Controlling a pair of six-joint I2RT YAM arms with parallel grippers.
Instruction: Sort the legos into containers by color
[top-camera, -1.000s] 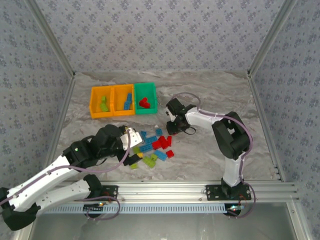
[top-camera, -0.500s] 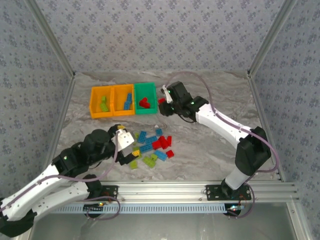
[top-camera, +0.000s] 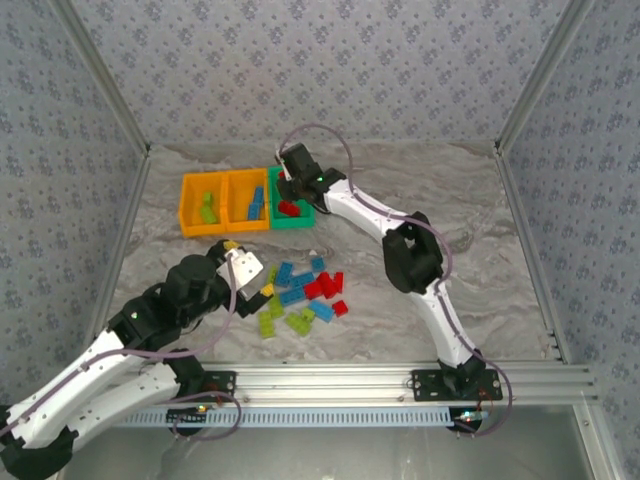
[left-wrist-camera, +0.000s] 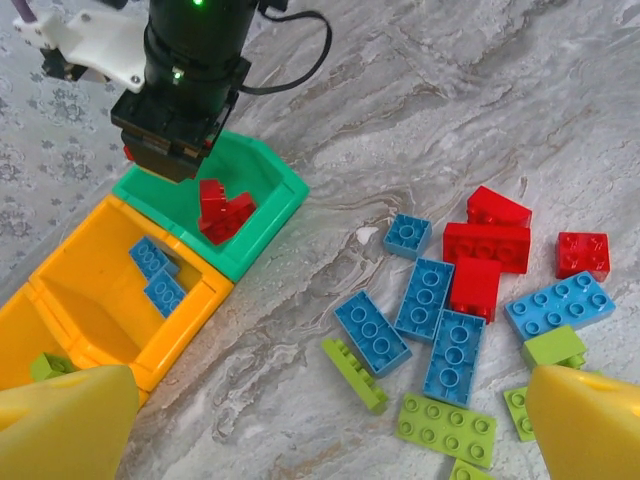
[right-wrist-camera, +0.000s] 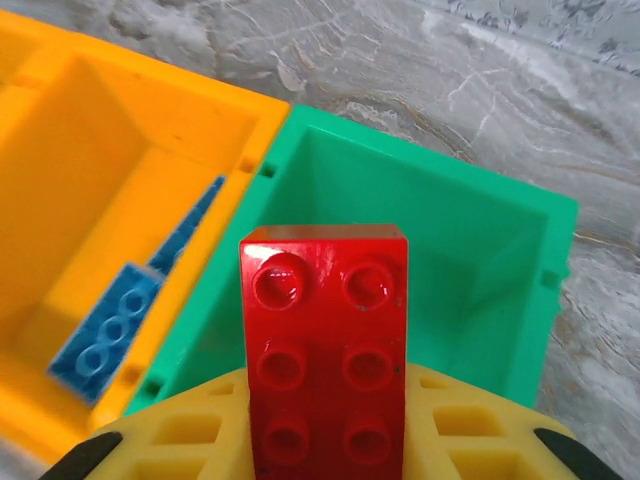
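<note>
With my right gripper clamped on a red brick over the green bin, I'd centre it and release it low.

No text, label, brand or number can be read on anything here; surfaces are unmarked.

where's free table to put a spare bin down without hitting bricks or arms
Free: the table right of the right arm, out to the side rail; also the strip behind the three bins. Crowded: the lego pile by the left gripper, and the green bin under the right gripper holding a red brick.
</note>
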